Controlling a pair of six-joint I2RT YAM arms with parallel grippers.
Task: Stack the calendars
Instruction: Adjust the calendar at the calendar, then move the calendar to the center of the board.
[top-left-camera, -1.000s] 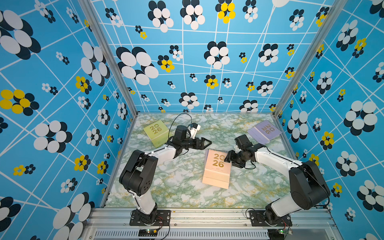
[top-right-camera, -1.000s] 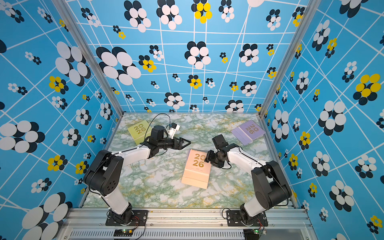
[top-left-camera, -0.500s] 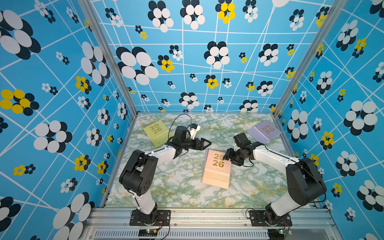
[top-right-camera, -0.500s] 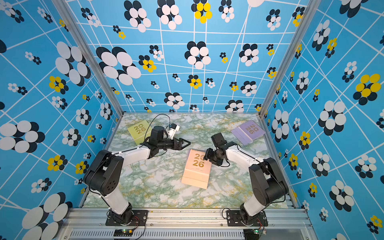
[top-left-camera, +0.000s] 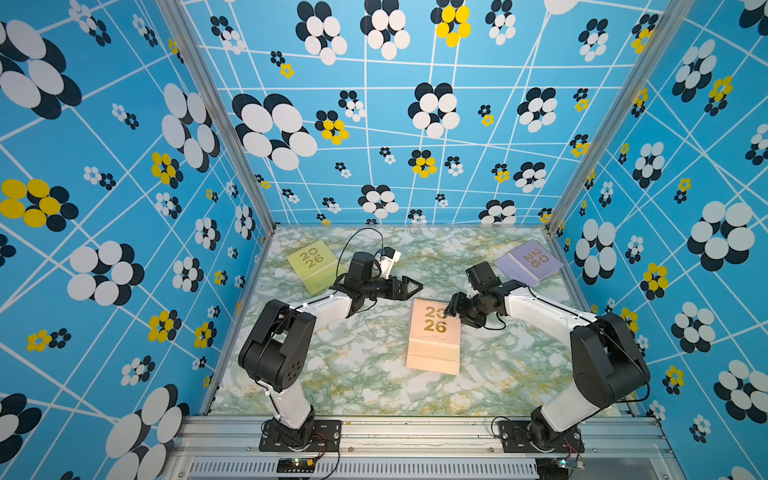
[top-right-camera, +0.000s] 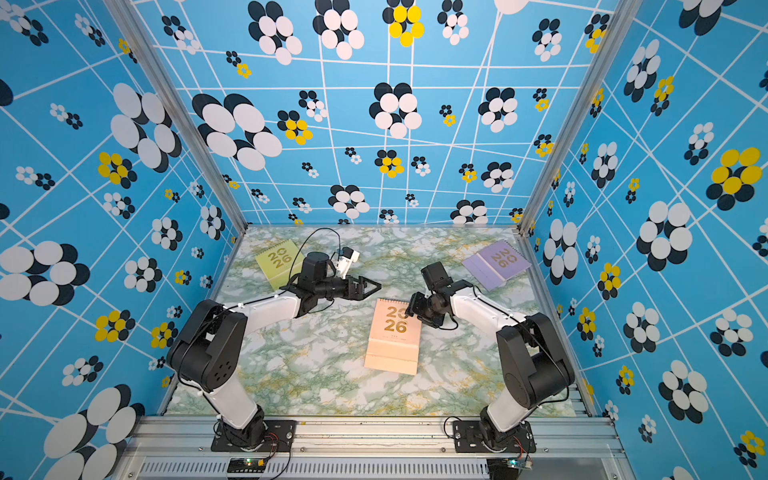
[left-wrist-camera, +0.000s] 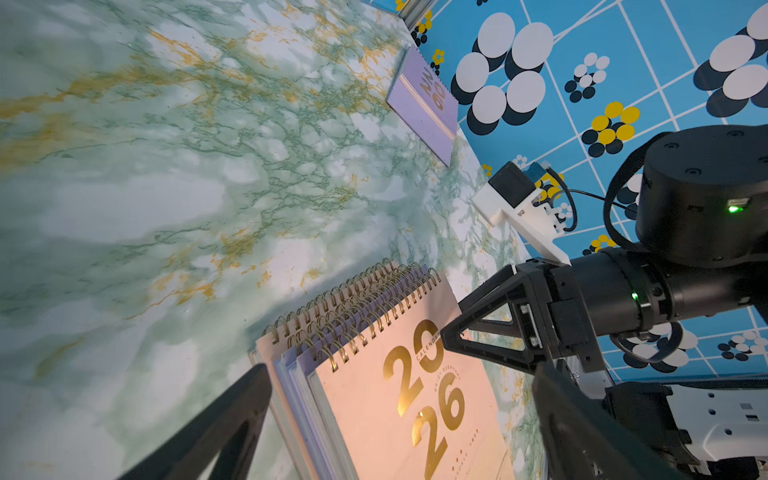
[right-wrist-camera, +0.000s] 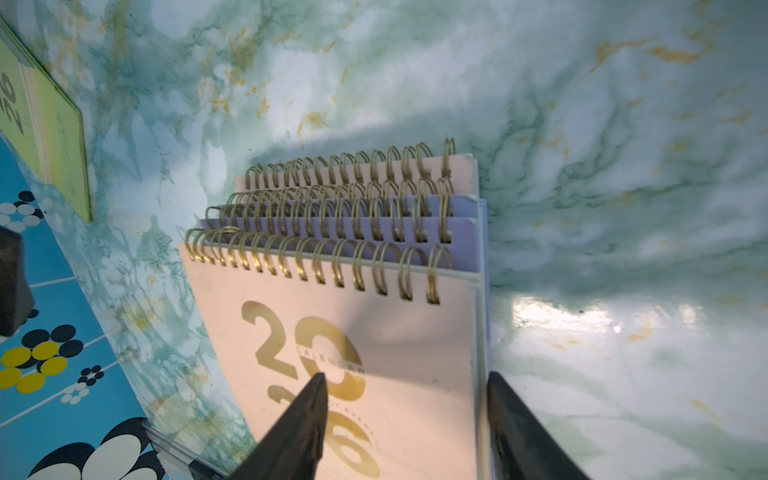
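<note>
left pincer (top-left-camera: 412, 286) apart, hovering; right pincer (top-left-camera: 451, 308) apart, straddling right edge of peach-topped spiral-bound paper calendar stack (top-left-camera: 434, 338).

My stereo head looks down from high above, on the near side of the calendar stack (top-left-camera: 434, 332) (top-right-camera: 392, 334). It is far enough back that in both top views the stack sits small and central, with the whole table (top-left-camera: 353, 374) around it. My left wrist camera sits low and close on its left, facing across it toward the right arm (left-wrist-camera: 685, 199), while my right wrist camera hangs close over its right edge, facing its far left; both share the calendar stack's spiral end.
</note>
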